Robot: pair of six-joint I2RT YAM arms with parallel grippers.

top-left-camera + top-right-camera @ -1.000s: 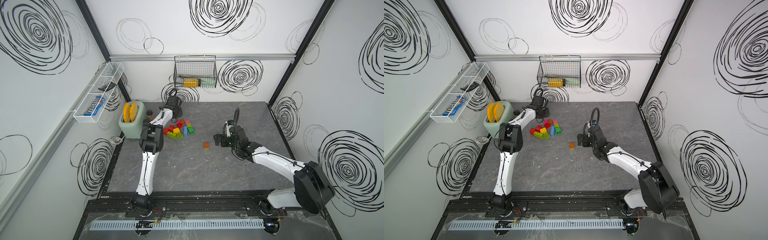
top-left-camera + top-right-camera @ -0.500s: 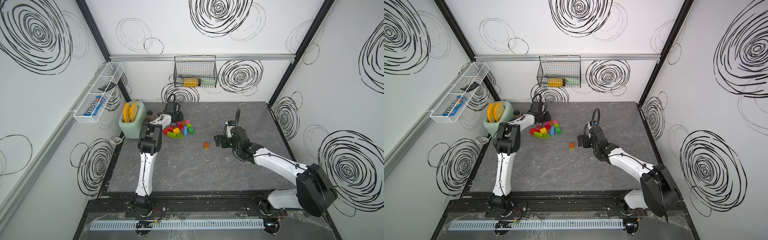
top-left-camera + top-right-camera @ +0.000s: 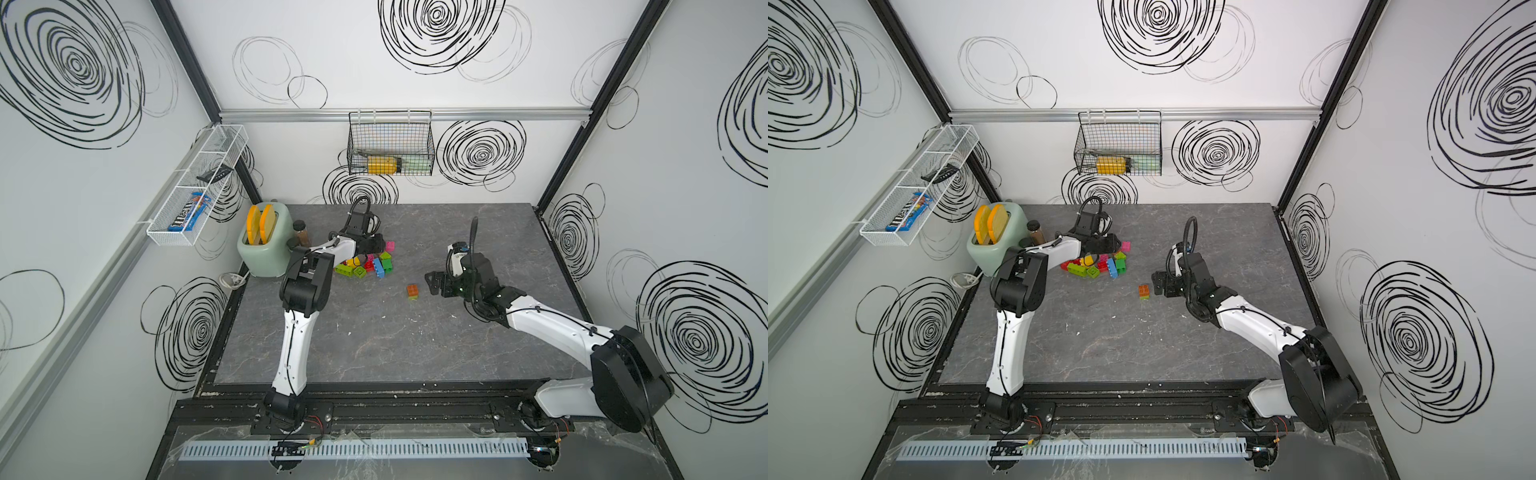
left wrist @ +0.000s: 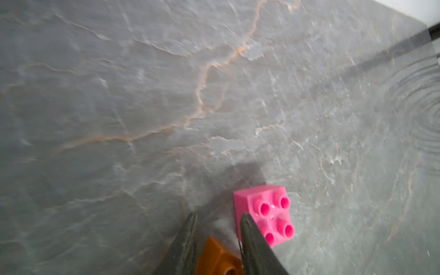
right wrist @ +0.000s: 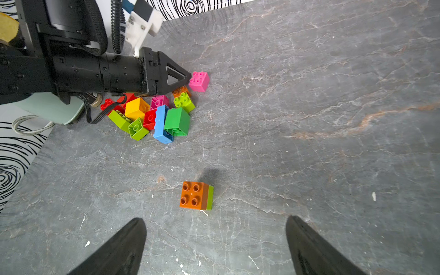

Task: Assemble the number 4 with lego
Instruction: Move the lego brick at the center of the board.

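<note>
2 lots of lego on the grey, veined, stone-look table (image 3: pixel 415 353): 1 loose heap (image 3: pixel 365 266) at the far left beside a mint toaster (image 3: pixel 264 249), bricks tumbled, some on their sides; and 1 stack (image 5: pixel 196 195) of 2 square bricks, orange over lime, standing well apart near the centre. Material: hard glossy plastic, hollow beneath, round studs on top, flat walls. Likely light, stiff, a little slick, not fragile. Best hold: 2 opposite flat walls, squarely, below the studs; a corner pinch would probably twist out. Claws: left claw (image 4: pixel 218 215) low at the heap's far edge, jaws narrowly apart, orange brick (image 4: pixel 214 257) showing in the gap, pink square brick (image 4: pixel 266 214) just beside; pinched or not, cannot tell. Right claw (image 5: pixel 215 217) spread wide, empty, facing the stack.
</note>
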